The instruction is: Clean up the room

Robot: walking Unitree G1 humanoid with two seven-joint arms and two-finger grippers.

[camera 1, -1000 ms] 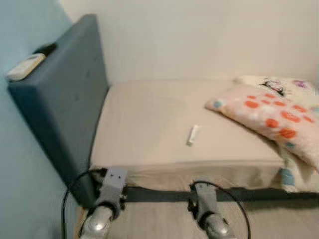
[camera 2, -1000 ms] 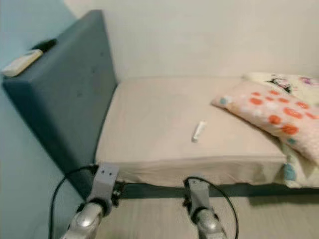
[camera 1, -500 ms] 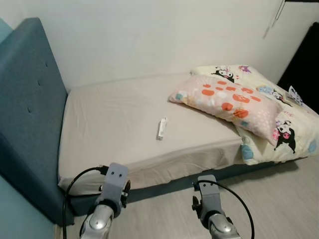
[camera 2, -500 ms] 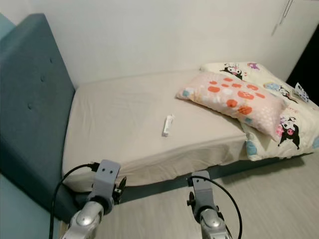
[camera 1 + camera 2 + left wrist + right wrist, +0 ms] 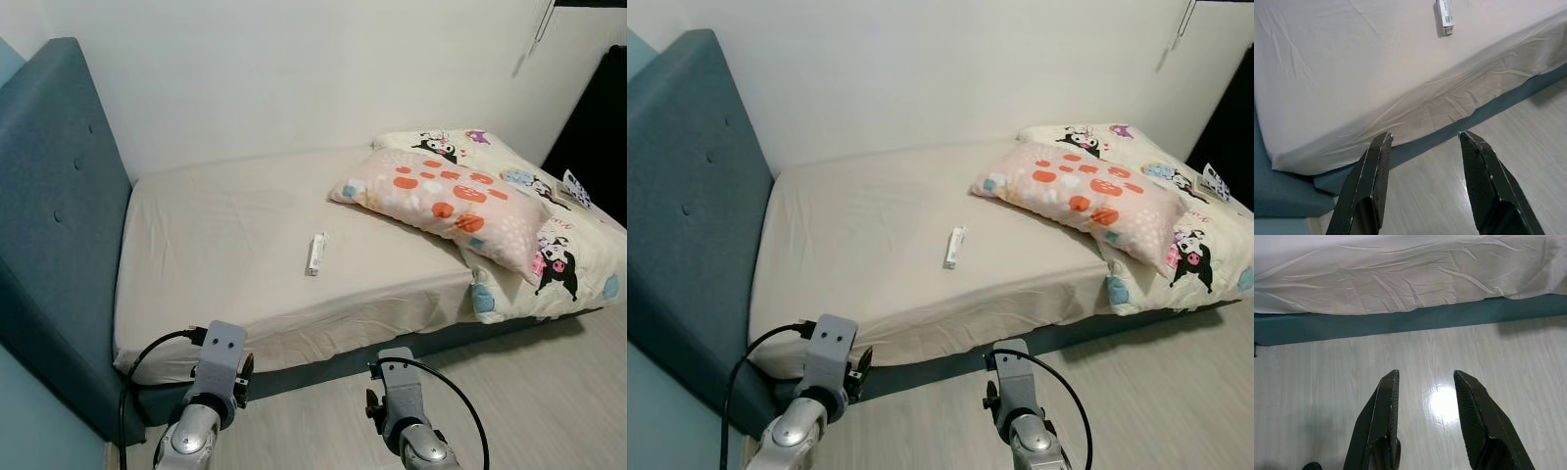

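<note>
The head camera has swung right from the headboard point(image 5: 49, 196), revealing more of the blanket on the bed point(image 5: 216, 235); both end effectors point(image 5: 1422, 147) point(image 5: 1425, 382) hang open and empty.

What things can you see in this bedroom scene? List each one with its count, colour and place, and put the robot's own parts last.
Bed: one, beige fitted sheet, against the white wall.
Headboard: one, teal with buttons, at the bed's left end.
Small tube: one, white, lying flat on the sheet near the middle of the bed.
Pillow: one, pink with orange and blue spots, on the right part of the bed, partly on the blanket.
Blanket: one, cream with cartoon prints, bunched at the bed's right end.
Floor: light wood planks, in front of the bed.
Left gripper: one, black fingers apart, held over the floor at the bed's edge.
Right gripper: one, black fingers apart, over the floor.
</note>
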